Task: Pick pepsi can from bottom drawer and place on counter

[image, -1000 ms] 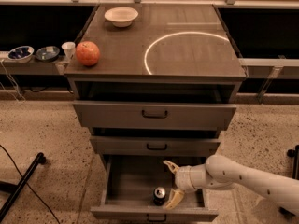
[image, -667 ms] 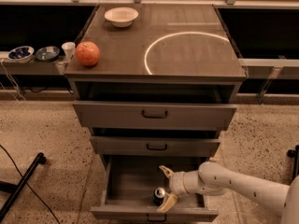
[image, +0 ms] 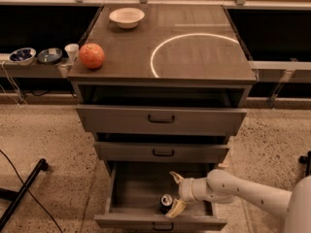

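Since a second ago your gripper [image: 174,193] has dipped lower into the open bottom drawer [image: 138,188]. You see the pepsi can [image: 166,203] upright near the front, its base hidden behind the panel. Just right of it, the fingers are spread apart; whether they touch the can is unclear.

Matt, smooth dark desk [image: 194,67] top; grey drawer fronts [image: 121,120] with dull painted sheen. The claw [image: 176,193], inside the bottom drawer [image: 136,194], looks smooth cream plastic; pepsi can [image: 166,203] has a shiny metal top
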Motion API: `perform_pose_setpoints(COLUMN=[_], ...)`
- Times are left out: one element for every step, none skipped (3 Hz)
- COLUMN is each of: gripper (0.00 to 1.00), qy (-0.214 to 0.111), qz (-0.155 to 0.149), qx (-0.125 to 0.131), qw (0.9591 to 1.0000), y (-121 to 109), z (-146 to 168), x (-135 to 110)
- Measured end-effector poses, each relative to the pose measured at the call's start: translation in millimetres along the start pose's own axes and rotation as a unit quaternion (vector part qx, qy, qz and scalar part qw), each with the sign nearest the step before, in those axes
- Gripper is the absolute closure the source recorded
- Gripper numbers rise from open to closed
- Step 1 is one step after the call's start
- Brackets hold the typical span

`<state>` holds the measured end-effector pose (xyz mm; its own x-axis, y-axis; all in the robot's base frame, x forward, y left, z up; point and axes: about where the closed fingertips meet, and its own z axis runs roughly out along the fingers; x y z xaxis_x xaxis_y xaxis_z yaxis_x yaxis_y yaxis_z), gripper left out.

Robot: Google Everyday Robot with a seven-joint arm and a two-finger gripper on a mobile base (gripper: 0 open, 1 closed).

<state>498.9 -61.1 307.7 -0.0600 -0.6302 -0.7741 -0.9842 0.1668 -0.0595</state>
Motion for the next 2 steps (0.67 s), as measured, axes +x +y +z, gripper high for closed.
perform_pose_setpoints(gripper=[0.12, 0.13], qy=[0.015, 0.028], qz=[-0.002, -0.006], qx=[0.016, 0.017], qw=[0.9998, 0.9994], y=[-12.8, -22.1], z=[7.3, 22.7], x=[19.1, 33.5])
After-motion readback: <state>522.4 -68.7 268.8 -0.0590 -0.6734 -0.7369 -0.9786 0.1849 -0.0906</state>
